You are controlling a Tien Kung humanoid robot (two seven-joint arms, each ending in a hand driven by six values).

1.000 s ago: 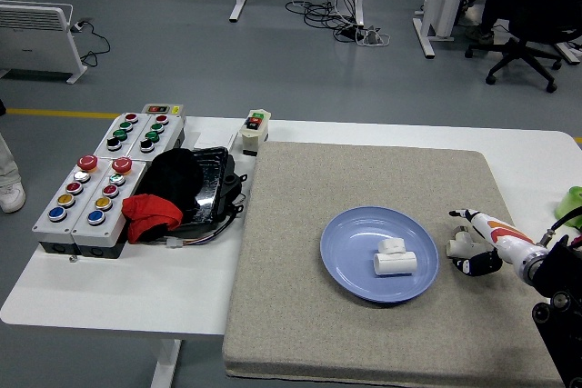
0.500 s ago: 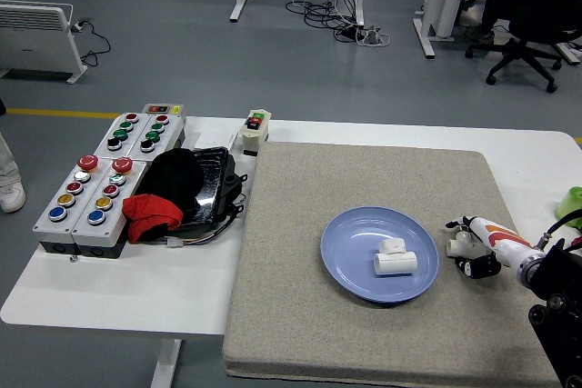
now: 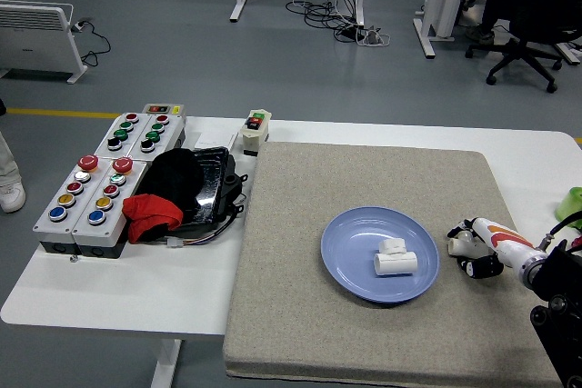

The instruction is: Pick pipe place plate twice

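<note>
A blue plate [image 3: 341, 265] lies on the grey mat, and a white T-shaped pipe piece [image 3: 395, 258] rests right of its middle. Just off the plate's right rim, low over the mat, is my right hand [image 3: 471, 253]. Its fingers curl around a second small white pipe piece [image 3: 461, 243]. The black forearm enters from the lower right corner. My left arm is out of the picture.
A grey mat [image 3: 300, 333] covers the table's right part. On the left stand button boxes [image 3: 86, 202], a black tray holding black and red cloth [image 3: 177, 193], and a small switch box [image 3: 255, 130]. A green object [image 3: 573, 199] sits at the right edge.
My right hand has moved slightly down, with the small white piece in its fingers. The plate and the pipe on it have not moved.
</note>
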